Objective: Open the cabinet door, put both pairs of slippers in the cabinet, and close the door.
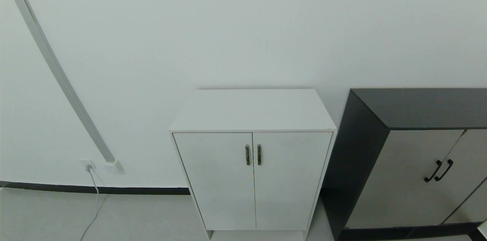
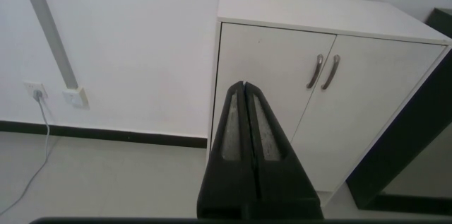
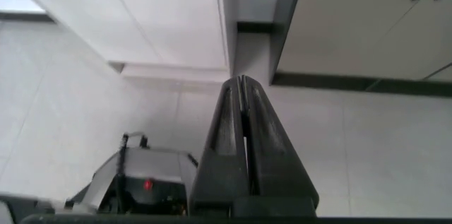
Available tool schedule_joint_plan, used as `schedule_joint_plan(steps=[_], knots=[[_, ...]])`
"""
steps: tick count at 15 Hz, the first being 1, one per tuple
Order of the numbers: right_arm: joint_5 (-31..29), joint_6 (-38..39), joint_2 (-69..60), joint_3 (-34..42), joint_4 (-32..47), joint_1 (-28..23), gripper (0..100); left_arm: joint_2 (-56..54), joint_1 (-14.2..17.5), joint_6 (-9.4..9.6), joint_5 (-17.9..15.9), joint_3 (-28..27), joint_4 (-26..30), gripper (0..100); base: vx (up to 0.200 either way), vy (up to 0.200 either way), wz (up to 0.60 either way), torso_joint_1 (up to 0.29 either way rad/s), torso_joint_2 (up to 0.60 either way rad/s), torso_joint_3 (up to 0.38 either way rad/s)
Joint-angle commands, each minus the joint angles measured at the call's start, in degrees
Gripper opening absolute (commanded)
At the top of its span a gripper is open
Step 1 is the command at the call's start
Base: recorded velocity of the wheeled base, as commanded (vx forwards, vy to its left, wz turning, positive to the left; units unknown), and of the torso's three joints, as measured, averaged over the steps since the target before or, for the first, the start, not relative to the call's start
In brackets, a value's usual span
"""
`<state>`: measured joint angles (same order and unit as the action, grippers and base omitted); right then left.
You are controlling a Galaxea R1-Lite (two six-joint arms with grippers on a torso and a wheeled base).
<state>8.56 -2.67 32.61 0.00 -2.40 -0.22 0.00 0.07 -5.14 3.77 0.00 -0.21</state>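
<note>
The white cabinet stands against the wall on the floor, roughly centred in the head view. Its left door and right door are both shut and flush, and the two vertical handles sit side by side at the centre seam. A dark cabinet stands just beside it on the robot's right, doors shut. On the robot's left a socket on the wall carries a plugged cable that trails to the floor, with a slanted conduit running up the wall above it. In the left wrist view the left gripper has its fingers pressed together tip to tip. It is held clear of the cabinet, in front of the left door, and the handles are apart from the fingertips and untouched. In the right wrist view the right gripper likewise has its fingers closed against each other. It is aimed low at the floor near the gap between the white cabinet's base and the dark cabinet, touching neither.
</note>
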Motion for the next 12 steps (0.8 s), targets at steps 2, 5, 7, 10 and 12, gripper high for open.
schedule_joint_plan(steps=[2, 5, 7, 10, 12], knots=[[0.0, -0.1, -3.4, 0.0, 0.2, 2.8, 0, 0.0, 0.0, -0.04, 0.0, 0.0, -0.1, 0, 0.0, 0.0, 0.0, 0.0, 0.0, 0.0], [-0.4, -1.5, -5.5, 0.0, 3.1, 4.5, 0, 0.0, 0.0, 0.05, 0.0, 0.0, 0.0, 0, 0.0, 0.0, 0.0, 0.0, 0.0, 0.0], [-0.5, -1.4, -7.3, 0.0, 2.8, 4.4, 0, 0.0, 0.0, 0.05, 0.0, 0.0, -0.1, 0, 0.0, 0.0, 0.0, 0.0, 0.0, 0.0], [-0.7, -1.5, -12.6, 0.0, 2.7, 1.5, 0, 0.0, 0.0, 0.05, 0.0, 0.0, -0.1, 0, 0.0, 0.0, 0.0, 0.0, 0.0, 0.0], [-0.7, -1.5, -16.5, 0.0, 2.7, -1.6, 0, 0.0, 0.0, -0.04, 0.0, 0.0, 0.0, 0, 0.0, 0.0, 0.0, 0.0, 0.0, 0.0]])
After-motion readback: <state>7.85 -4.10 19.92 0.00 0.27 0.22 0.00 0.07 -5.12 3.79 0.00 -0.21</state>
